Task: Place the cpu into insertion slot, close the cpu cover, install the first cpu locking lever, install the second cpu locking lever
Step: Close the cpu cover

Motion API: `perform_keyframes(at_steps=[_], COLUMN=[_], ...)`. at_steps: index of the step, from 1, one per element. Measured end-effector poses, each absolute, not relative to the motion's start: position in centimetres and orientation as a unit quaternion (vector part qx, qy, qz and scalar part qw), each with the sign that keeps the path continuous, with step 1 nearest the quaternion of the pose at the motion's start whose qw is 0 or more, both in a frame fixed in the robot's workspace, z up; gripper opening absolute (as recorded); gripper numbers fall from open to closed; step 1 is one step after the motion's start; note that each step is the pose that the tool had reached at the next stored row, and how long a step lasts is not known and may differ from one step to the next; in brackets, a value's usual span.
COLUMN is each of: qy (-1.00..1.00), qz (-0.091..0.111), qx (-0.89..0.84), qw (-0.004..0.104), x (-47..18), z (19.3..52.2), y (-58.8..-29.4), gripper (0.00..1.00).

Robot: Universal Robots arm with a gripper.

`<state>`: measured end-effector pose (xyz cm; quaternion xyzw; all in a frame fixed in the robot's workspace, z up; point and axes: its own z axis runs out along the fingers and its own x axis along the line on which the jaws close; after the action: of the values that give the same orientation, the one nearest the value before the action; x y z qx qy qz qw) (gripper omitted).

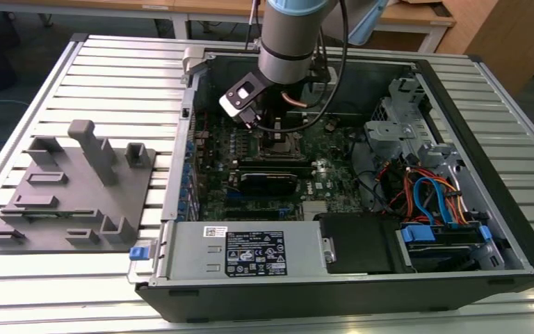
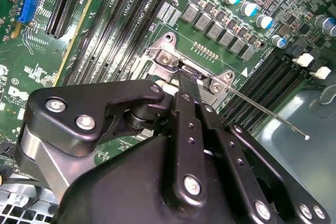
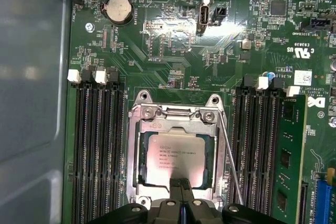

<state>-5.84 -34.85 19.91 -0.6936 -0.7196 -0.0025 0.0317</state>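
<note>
Hovering over an open black computer case [image 1: 489, 139] on a slatted aluminium table [image 1: 119, 62], in the exterior view, the arm's grey cylindrical wrist [image 1: 290, 56] points down at the green circuit board [image 1: 248, 149]. The gripper [image 1: 269, 129] sits low over the board's upper middle. A matt grey moulded fixture block [image 1: 72, 188] with upright posts lies on the exterior view's left. A grey sheet-metal power supply box [image 1: 239, 250] fills the case's near edge.

In the second wrist view, the gripper [image 2: 185, 80] is glossy black, with bolted link arms. Its narrow fingers are drawn together with nothing between them, tips at the edge of the cpu cover [image 2: 168, 56], a bright stamped-steel plate. A thin steel wire locking lever [image 2: 268, 111] slants away from the socket corner over the long black memory slots [image 2: 121, 30].

In the first wrist view, the cpu [image 3: 176, 153], flat and square with a brushed silvery top, sits in the insertion slot [image 3: 142, 145]. The cpu cover [image 3: 176, 120], a thin silver frame, lies down around it, and the chip shows through its window. The black fingertips [image 3: 177, 187] meet at the cover's edge. The locking lever [image 3: 231, 166] runs beside the frame. A round coin cell [image 3: 118, 10] sits farther up the board.
</note>
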Motion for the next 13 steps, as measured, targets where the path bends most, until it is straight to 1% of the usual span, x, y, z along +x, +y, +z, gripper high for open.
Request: perform_keyframes(at_steps=[13], qy=[-0.72], qz=[-0.003], qx=[-0.693], qw=[0.032], x=[-5.92], z=[20.03], y=[-34.85], gripper=[0.11])
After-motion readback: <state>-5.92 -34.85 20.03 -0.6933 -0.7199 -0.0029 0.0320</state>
